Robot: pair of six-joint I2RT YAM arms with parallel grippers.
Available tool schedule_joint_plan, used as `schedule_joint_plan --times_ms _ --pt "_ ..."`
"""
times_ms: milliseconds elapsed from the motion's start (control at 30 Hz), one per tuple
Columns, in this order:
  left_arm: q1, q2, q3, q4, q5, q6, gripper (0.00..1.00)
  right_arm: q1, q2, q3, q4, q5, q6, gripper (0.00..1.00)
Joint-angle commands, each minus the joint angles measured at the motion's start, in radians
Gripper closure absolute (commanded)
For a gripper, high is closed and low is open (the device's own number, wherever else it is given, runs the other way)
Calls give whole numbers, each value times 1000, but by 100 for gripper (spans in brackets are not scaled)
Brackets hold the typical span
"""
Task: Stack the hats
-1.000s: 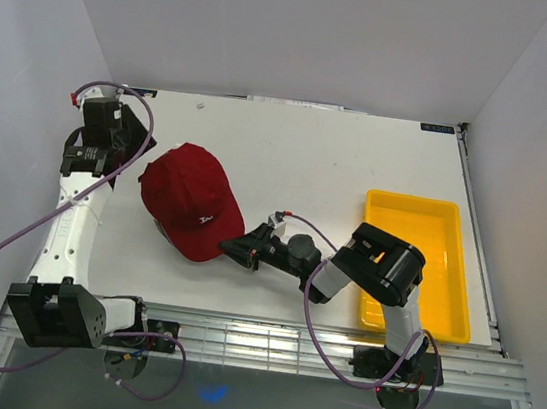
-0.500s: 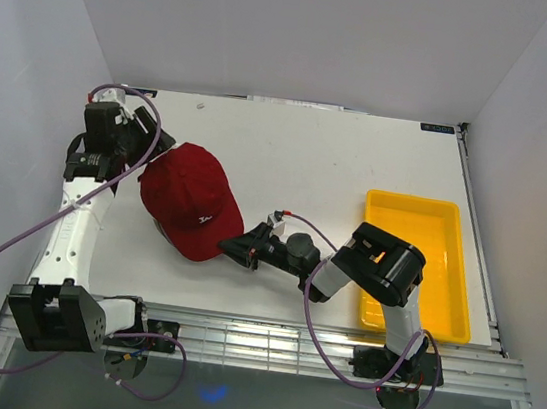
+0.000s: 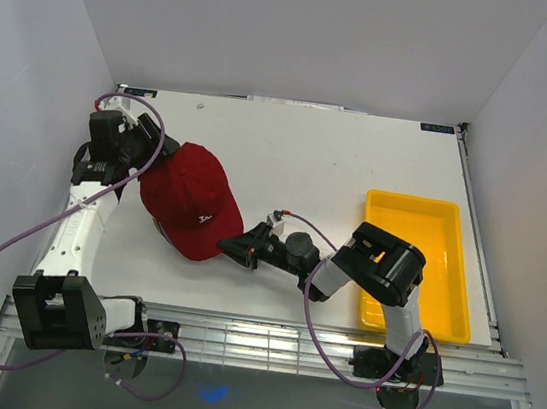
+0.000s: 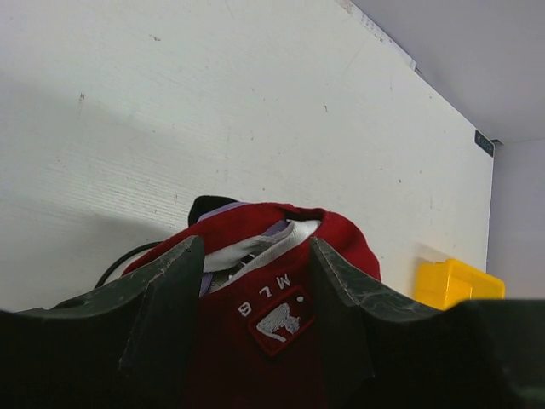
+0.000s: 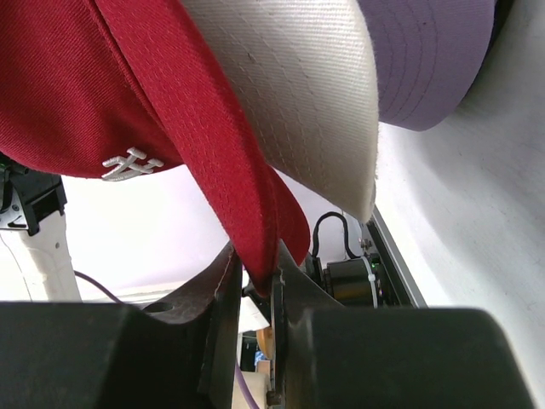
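Because the hats lie one inside another, the top external view shows only the dark red hat (image 3: 191, 199), which covers the pile on the left part of the table (image 3: 339, 163). The right gripper (image 3: 232, 250) lies low at the tip of the brim, and the left gripper (image 3: 157, 152) is at the back of the crown. In my judgement, one arm holds the pile in place while the other comes to press or straighten it. The yellow tray (image 3: 425, 202) stands well apart on the right.

From the left wrist, the left gripper (image 4: 255, 251) has its jaws apart, one on each side of the rear of the dark red hat (image 4: 277, 341). I cannot tell whether they touch the fabric. Edges of a white hat (image 4: 247, 251) show in the rear opening, which the top view hides.

From the right wrist, the right gripper (image 5: 264, 277) is clamped on the brim of the dark red hat (image 5: 85, 85). Under it are the white hat (image 5: 298, 94) and a lavender hat (image 5: 426, 60), brims fanned apart.
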Motion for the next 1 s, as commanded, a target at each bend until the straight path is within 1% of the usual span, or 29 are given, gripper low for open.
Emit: schedule_joint_plan --times_ms 0,267,533,600,667,700,733,833,967 --pt "0 28 -59 -110 -62 39 39 -3 52 -28 -185 11 8 92" --pt "0 30 -73 -113 -76 34 39 -9 89 -46 -185 5 6 92" --pt "0 22 -32 -133 -88 37 37 -15 92 -51 -191 -9 5 92" --pt "0 17 -24 -138 -81 39 35 -18 84 -55 -197 -12 3 89" --pt "0 11 -15 -138 -70 43 33 -21 77 -54 -207 -13 0 85" --pt "0 2 -10 -138 -71 46 33 -21 73 -54 -209 -15 -2 83" --pt "0 -1 -6 -139 -71 51 31 -21 70 -52 -214 -17 -5 77" --pt "0 2 20 -153 -82 60 30 -23 58 -46 -237 -20 -14 68" --pt "0 -4 39 -154 -80 60 29 -23 23 -52 -260 -15 -23 61"
